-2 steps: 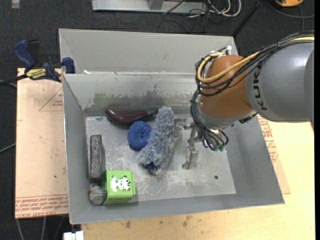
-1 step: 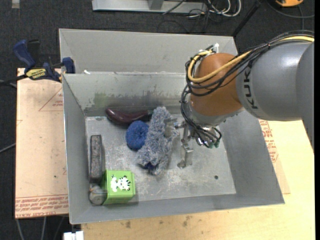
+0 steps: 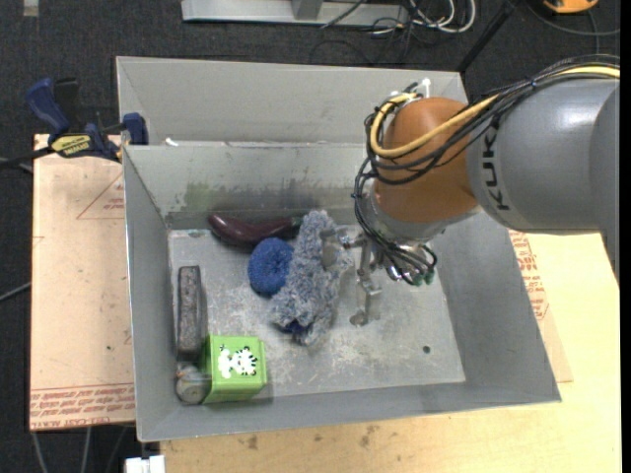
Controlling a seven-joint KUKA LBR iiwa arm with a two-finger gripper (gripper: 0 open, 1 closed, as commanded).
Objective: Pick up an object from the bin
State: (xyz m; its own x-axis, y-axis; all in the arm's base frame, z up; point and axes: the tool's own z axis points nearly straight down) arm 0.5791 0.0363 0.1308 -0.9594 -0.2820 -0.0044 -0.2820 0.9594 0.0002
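Reaching in from the right of the frame, low over the floor of the grey bin, a little right of centre: claw, hung beneath the arm's orange wrist cover with its yellow and black cables. Open or closed: cannot tell from this angle.

Just left of the claw, in the middle of the bin, close enough that touching or not cannot be settled: fuzzy blue-grey cloth, bunched up and longer from top to bottom than across. Pressed against the cloth's left edge: rough blue ball. Above both, along the foot of the far wall: dark purple aubergine, lying on its side.

Well apart from the claw, along the left wall: long grey block. Below that, in the lower left corner: green box with a white figure on its top face, and just to its left a small round thing, too unclear to name.
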